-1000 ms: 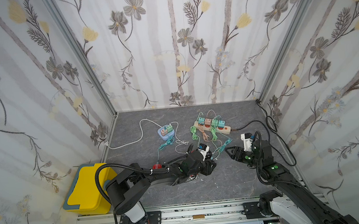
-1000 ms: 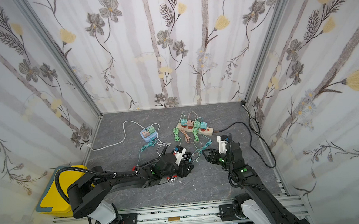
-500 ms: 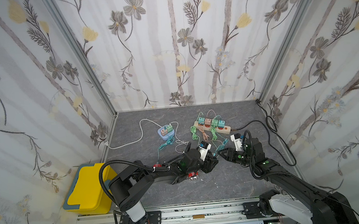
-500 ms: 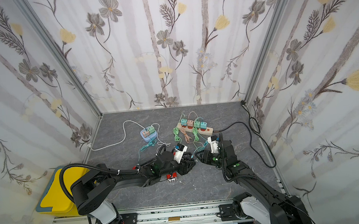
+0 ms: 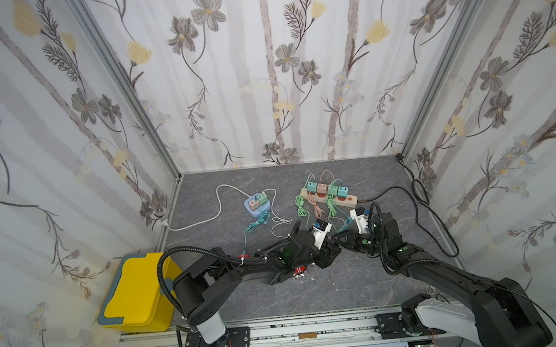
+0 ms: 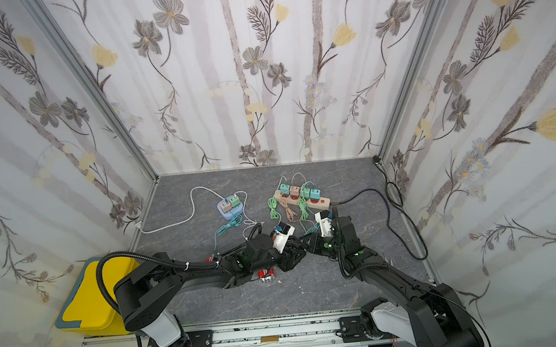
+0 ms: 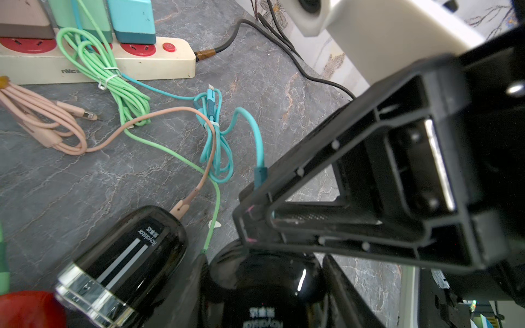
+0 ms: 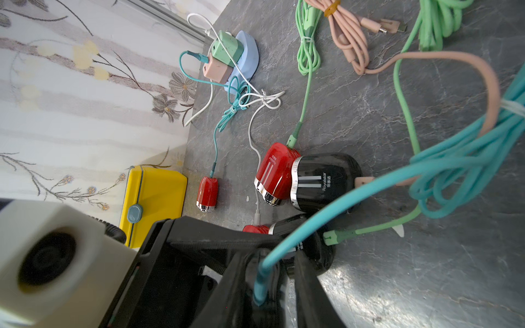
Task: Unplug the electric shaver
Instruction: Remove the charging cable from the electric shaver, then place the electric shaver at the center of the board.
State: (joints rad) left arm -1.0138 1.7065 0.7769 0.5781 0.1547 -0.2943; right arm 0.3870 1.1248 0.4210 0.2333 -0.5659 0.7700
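Just outside the front-left corner of the worktop (image 5: 348,288), a yellow lidded box (image 5: 136,296) is seen. Its lid is down, so its contents cannot be told. Near the middle of the front edge, a black shaver (image 8: 315,252) is clamped in the left pincer (image 5: 330,252) and held clear of the worktop. The teal plug (image 8: 260,286) at its end is straddled by the right pincer (image 5: 338,238), whose jaws are nearly together. The plug is not yet pinched. The plug is best gripped by its body rather than by the teal cable (image 8: 355,196). It is then best drawn straight out along the shaver's axis while the shaver is held fast. Farther back, four chargers (image 5: 322,188) are seated in the cream power strip (image 5: 353,201), and two more in the blue socket hub (image 5: 253,213).
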